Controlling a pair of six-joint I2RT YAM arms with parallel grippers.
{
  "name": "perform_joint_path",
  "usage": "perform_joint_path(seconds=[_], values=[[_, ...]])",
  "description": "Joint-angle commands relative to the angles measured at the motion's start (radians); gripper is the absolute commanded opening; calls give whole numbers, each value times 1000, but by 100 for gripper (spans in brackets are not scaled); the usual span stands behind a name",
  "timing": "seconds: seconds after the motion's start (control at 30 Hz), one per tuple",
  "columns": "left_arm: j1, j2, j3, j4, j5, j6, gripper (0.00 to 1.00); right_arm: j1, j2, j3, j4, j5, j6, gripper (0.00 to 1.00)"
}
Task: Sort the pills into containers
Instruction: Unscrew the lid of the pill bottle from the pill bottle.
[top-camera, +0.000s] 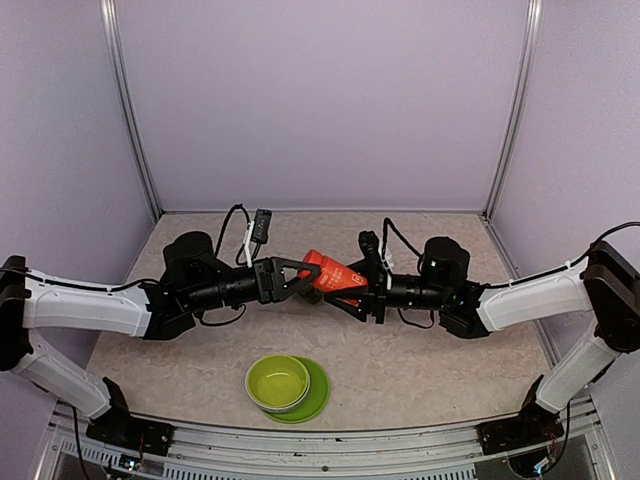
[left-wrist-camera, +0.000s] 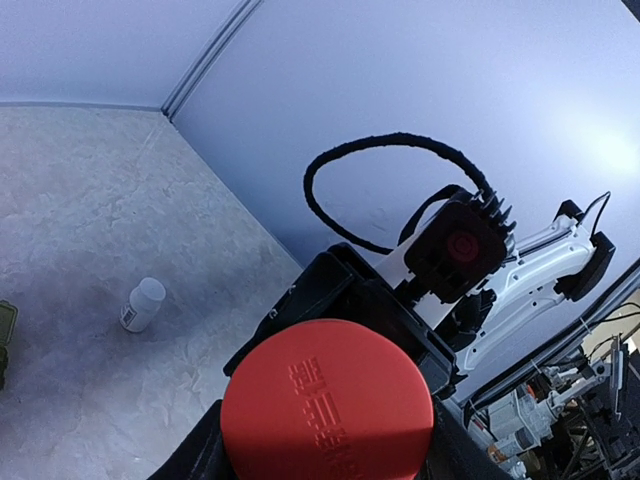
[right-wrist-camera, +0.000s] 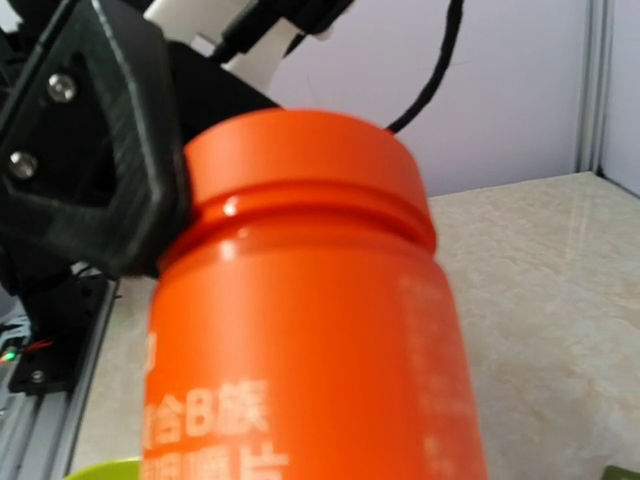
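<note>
My left gripper (top-camera: 300, 272) is clamped on the cap end of the orange-red bottle (top-camera: 335, 275) and my right gripper (top-camera: 352, 290) grips its body, so the bottle hangs tilted between both arms above the worktop (top-camera: 430, 360). The containers (left-wrist-camera: 5, 325) show only in part, dark green at the left-wrist view's edge and behind the orange-red bottle in the top view, on the worktop near a small white bottle (left-wrist-camera: 145, 303); can't tell the lids. A lime-green bowl (top-camera: 278, 381) sits on its plate (top-camera: 318, 398) by the near edge.
</note>
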Motion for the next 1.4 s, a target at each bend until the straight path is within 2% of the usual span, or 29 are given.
perform_joint_path(seconds=[0.0,0.07,0.2,0.3,0.33,0.57,0.83,1.13,1.37], values=[[27,-48,34,-40,-120,-57,44,-30,-38,-17,25,52,-42,32],[26,-45,33,-33,-117,-51,54,-30,-38,-11,21,37,-36,32],[26,-44,23,-4,-106,-15,83,-29,-46,-4,24,2,-10,32],[27,-47,15,20,-100,18,97,-27,-48,-3,28,-29,11,32],[27,-48,11,31,-95,31,98,-26,-48,-2,32,-39,20,32],[24,-18,-13,182,17,134,99,-2,-2,28,70,-106,96,32],[19,50,-14,318,154,150,98,22,47,68,104,-158,161,32],[6,70,-15,339,157,183,92,30,108,85,141,-190,224,32],[-4,74,-16,335,163,186,85,30,79,79,101,-110,196,32]])
